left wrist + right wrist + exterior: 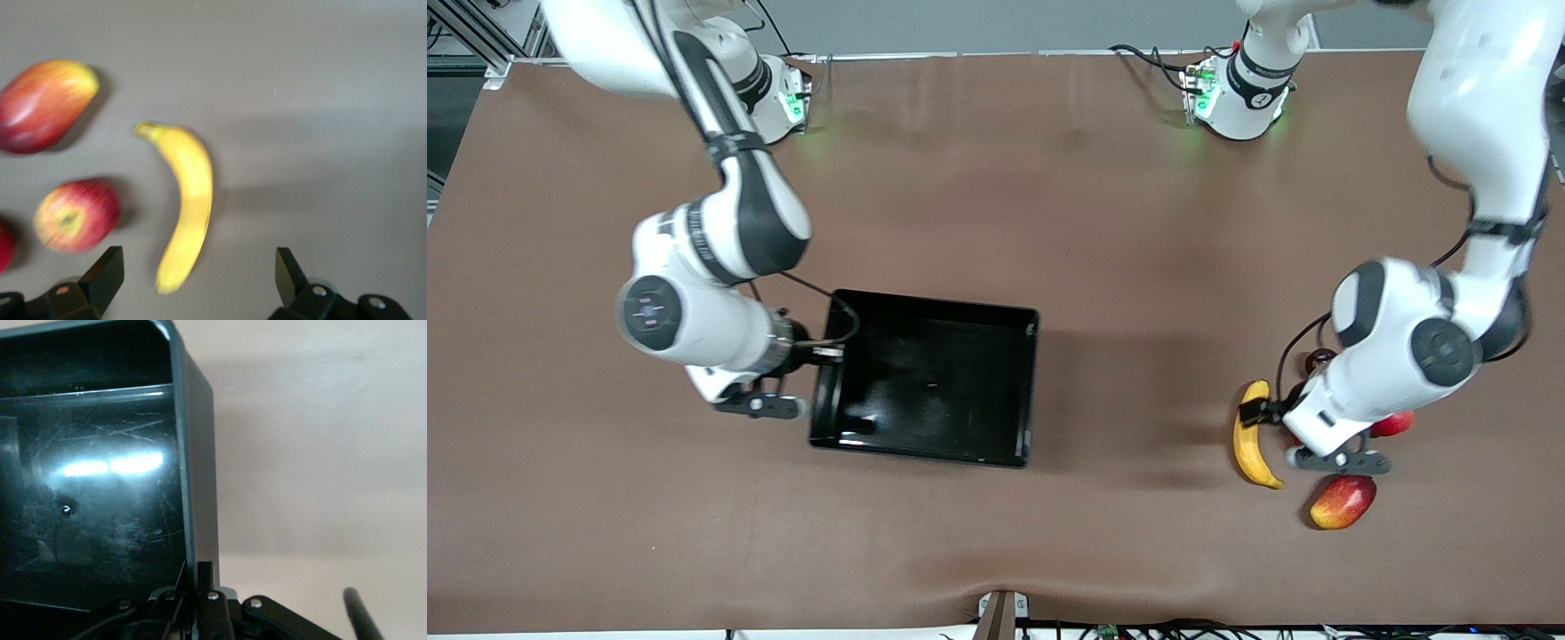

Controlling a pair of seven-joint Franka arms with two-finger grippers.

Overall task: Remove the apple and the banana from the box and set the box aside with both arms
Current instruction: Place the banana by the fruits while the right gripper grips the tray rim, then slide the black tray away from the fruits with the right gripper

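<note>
The black tray [1033, 382] sits mid-table. My right gripper [823, 354] is shut on the tray's wall at the right arm's end; the right wrist view shows the fingers [206, 572] pinching that wall [199, 480]. The yellow banana [1250, 440] lies at the left arm's end. My left gripper [1267, 411] hovers open over the banana's end that is farther from the front camera. In the left wrist view the gripper [197, 270] straddles the banana [188, 200], not touching it. The streaked red apple [77, 215] lies beside the banana, mostly hidden under the left hand in the front view.
An oval red-yellow mango [1343, 502] [43, 103] lies nearer the front camera than the banana. A plain red round fruit [1392, 424] lies partly under the left arm and shows at the edge of the left wrist view [4, 243]. The brown tabletop [1138, 267] lies between tray and fruits.
</note>
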